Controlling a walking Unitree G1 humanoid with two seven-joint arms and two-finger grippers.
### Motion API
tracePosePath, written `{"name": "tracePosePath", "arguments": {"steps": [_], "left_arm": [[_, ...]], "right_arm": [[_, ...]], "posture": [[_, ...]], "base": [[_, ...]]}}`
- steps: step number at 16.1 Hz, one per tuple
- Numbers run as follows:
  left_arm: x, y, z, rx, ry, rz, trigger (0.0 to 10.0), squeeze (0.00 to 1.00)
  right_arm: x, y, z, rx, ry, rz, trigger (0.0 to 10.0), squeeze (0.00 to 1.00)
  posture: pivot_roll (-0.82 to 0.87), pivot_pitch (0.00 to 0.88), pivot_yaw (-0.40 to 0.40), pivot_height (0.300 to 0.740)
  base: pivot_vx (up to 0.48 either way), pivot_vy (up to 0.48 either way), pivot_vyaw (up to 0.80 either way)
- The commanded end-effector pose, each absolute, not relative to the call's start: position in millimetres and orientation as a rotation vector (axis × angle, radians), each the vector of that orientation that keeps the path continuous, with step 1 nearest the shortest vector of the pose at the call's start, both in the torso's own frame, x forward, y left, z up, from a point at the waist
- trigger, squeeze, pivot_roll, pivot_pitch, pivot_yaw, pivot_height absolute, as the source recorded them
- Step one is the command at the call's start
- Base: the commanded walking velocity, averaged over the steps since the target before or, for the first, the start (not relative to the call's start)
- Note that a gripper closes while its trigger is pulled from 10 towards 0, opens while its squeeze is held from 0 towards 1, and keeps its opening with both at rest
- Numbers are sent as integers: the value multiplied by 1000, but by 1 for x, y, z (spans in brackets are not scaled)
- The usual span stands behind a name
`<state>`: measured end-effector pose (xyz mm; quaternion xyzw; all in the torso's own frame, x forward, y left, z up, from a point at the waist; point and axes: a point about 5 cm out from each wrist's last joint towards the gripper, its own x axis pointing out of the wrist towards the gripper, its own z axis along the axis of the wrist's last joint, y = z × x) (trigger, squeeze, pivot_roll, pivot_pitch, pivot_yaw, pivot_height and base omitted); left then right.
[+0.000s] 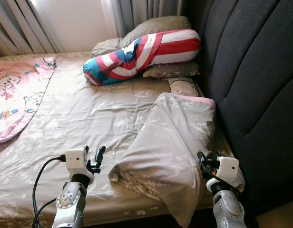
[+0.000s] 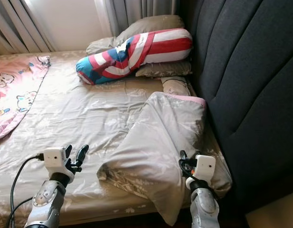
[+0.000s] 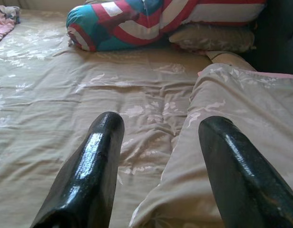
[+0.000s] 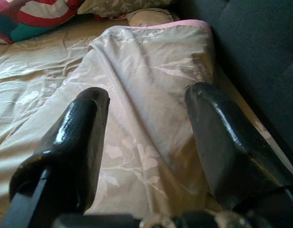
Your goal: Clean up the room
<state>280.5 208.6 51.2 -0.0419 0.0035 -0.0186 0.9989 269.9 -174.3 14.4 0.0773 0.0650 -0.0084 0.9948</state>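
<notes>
Your duvet (image 1: 168, 142) lies bunched on the bed (image 1: 75, 118), running from beside the headboard (image 1: 253, 80) down to the near edge, a corner hanging over. Left gripper (image 1: 95, 159) hovers over bare sheet just left of the duvet's edge, fingers spread, holding nothing. Right gripper (image 4: 146, 137) sits over the duvet's right side near the headboard, fingers spread, fabric between them but not pinched. Striped bolster (image 1: 141, 54) and pillows (image 1: 156, 26) sit at the far end; pink blanket (image 1: 15, 92) far left.
</notes>
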Motion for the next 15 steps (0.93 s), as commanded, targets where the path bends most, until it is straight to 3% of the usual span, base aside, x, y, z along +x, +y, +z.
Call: {"name": "tracePosePath", "arguments": {"steps": [1,5,15], "left_arm": [[276,210,48,-81,22,-25,10000,0],[274,209,47,-91,26,-21,10000,0],[277,208,54,-95,14,-37,10000,0]], "right_arm": [[267,-174,13,144,142,-1,10000,0],[267,-179,16,130,142,7,10000,0],[262,-182,16,155,142,-18,10000,0]], "posture": [[-69,87,8,740],[-53,93,-3,740],[-81,121,4,740]], "base": [[0,0,0],[0,0,200],[244,0,0]]}}
